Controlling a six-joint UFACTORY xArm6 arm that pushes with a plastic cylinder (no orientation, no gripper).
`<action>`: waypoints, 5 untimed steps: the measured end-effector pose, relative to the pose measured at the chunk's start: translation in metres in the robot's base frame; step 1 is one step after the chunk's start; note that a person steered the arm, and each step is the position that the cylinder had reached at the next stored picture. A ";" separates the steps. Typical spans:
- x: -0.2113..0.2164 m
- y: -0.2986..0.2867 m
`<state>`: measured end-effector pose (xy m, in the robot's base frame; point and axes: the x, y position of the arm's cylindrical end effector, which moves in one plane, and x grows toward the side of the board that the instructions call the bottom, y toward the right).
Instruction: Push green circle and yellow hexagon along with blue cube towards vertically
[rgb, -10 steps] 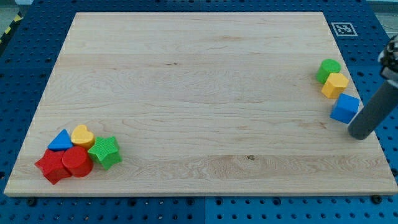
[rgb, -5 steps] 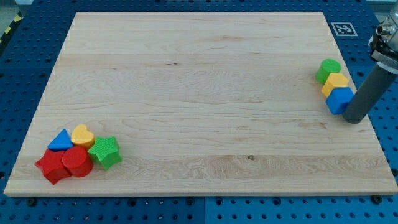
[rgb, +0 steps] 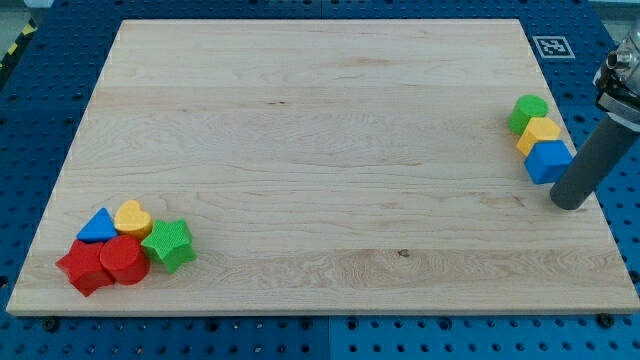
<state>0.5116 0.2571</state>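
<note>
At the view's right edge of the wooden board three blocks stand touching in a near-vertical line: the green circle (rgb: 527, 112) on top, the yellow hexagon (rgb: 540, 133) in the middle, the blue cube (rgb: 549, 161) at the bottom. My tip (rgb: 567, 203) rests just below and right of the blue cube, a small gap apart from it.
A cluster sits at the board's bottom left: a blue triangle (rgb: 98, 227), a yellow heart (rgb: 132, 217), a green star (rgb: 168, 244), a red cylinder (rgb: 124, 260) and a red star-like block (rgb: 84, 267). A printed marker tag (rgb: 550, 46) lies off the board's top right corner.
The tip pushed the blue cube up against the yellow hexagon, closing the line, then drew back slightly downward and right, off the cube.
</note>
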 end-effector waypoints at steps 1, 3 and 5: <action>0.000 -0.002; 0.000 -0.002; -0.002 -0.002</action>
